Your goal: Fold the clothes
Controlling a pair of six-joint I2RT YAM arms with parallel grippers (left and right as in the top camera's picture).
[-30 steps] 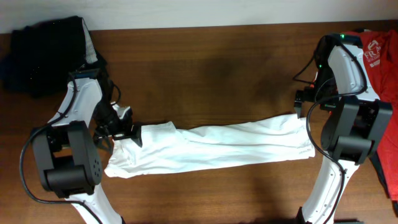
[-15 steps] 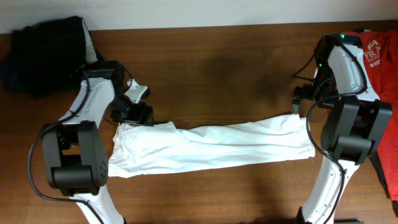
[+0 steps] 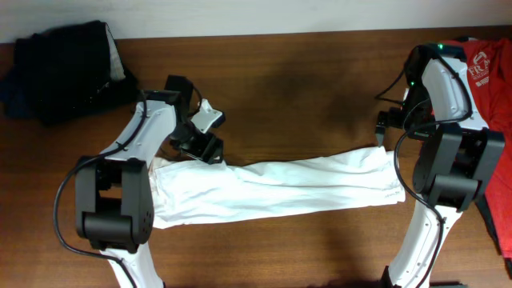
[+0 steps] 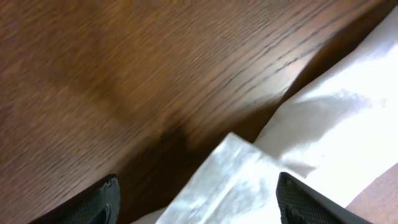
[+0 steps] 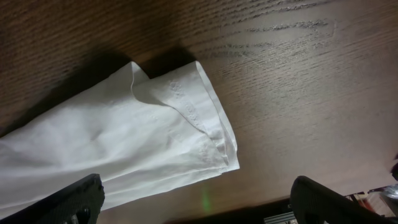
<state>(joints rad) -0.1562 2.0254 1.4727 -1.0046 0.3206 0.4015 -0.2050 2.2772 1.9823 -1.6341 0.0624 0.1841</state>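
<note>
The white shirt (image 3: 304, 184) lies as a long folded strip across the wooden table. My left gripper (image 3: 210, 152) is at the strip's upper edge near its left end. In the left wrist view its fingers (image 4: 196, 205) are wide apart, with a raised fold of the white shirt (image 4: 336, 124) between them. My right gripper (image 3: 384, 132) hovers just behind the strip's right end. In the right wrist view it (image 5: 199, 208) is open and empty, and the shirt's hemmed end (image 5: 124, 143) lies flat under it.
A pile of black and navy garments (image 3: 60, 68) sits at the back left corner. A red T-shirt with white print (image 3: 492, 88) lies at the right edge beside the right arm. Bare wooden table (image 3: 280, 88) stretches behind the shirt.
My left gripper has moved right and slightly back, from the shirt's left end to its upper edge. The shirt's left end has shifted a little to the right. The right arm has not moved.
</note>
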